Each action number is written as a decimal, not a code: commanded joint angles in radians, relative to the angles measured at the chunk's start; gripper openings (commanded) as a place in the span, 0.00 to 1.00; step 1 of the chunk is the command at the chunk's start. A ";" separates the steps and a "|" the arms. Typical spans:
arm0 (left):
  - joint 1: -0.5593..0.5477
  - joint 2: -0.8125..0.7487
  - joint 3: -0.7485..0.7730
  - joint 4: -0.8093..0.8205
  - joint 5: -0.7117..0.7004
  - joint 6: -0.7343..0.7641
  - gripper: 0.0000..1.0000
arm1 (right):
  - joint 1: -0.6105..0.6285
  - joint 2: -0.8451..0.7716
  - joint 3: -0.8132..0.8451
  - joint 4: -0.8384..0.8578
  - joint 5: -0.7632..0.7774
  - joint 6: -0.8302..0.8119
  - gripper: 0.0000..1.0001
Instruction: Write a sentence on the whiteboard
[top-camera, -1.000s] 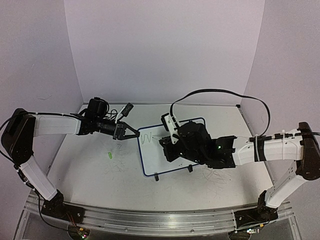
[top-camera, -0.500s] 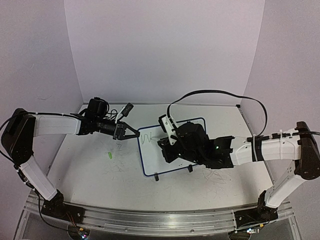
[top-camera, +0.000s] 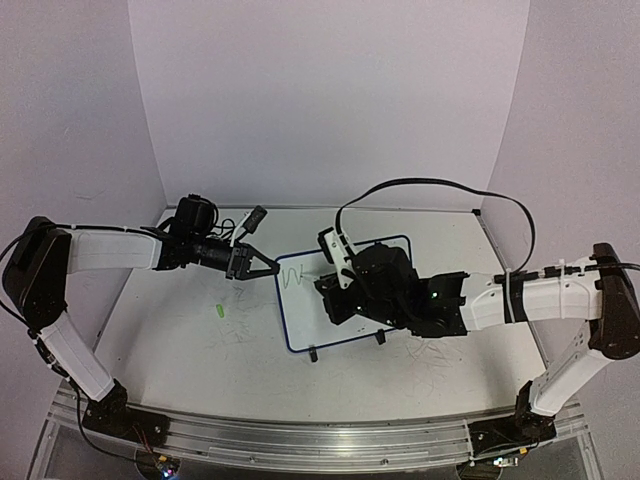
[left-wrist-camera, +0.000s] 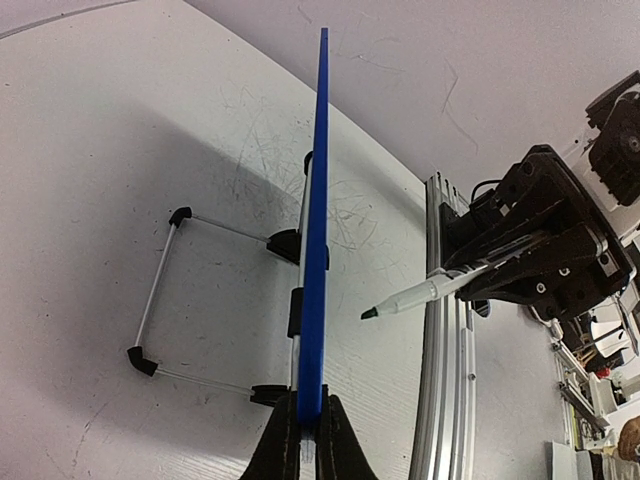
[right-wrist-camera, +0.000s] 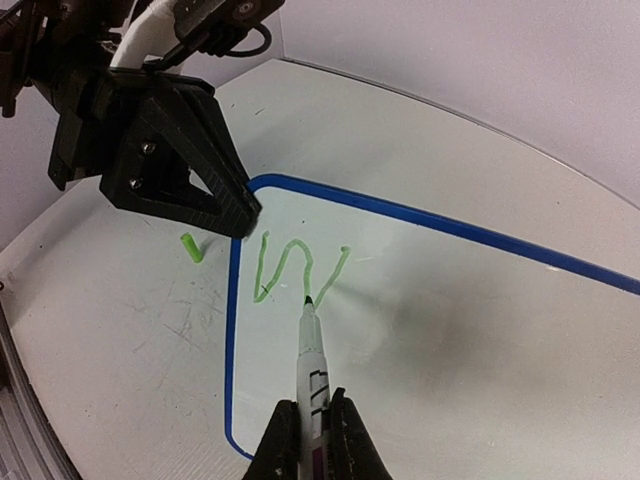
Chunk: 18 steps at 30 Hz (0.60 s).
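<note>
whiteboard (right-wrist-camera: 450, 330) | sentence (right-wrist-camera: 295, 270): only a green w | left tool (left-wrist-camera: 300, 432) pinching whiteboard rim | right tool (right-wrist-camera: 312, 425) pinching marker (right-wrist-camera: 310, 360)

It looked to me like a robotics lab's test cell: plain pale lilac wall panels (top-camera: 330, 100) boxed in three sides of a flat white tabletop (top-camera: 180, 360) smudged with grey scribbles. Along its near edge ran a ribbed aluminium rail (top-camera: 320, 440), with a white-and-black jointed left arm (top-camera: 110, 250) and a matching right arm (top-camera: 550, 295) bolted to it. A loose black cable (top-camera: 440, 185) looped above the right arm, and a small bare circuit board (top-camera: 160, 465) glowed below the rail.
</note>
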 joint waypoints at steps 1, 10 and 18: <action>-0.021 -0.015 0.033 -0.036 -0.010 0.023 0.00 | -0.007 0.012 0.022 0.054 0.017 0.017 0.00; -0.020 -0.015 0.034 -0.036 -0.007 0.023 0.00 | -0.015 0.018 0.024 0.058 -0.004 0.019 0.00; -0.021 -0.015 0.032 -0.036 -0.010 0.025 0.00 | -0.020 0.033 0.030 0.060 0.012 0.026 0.00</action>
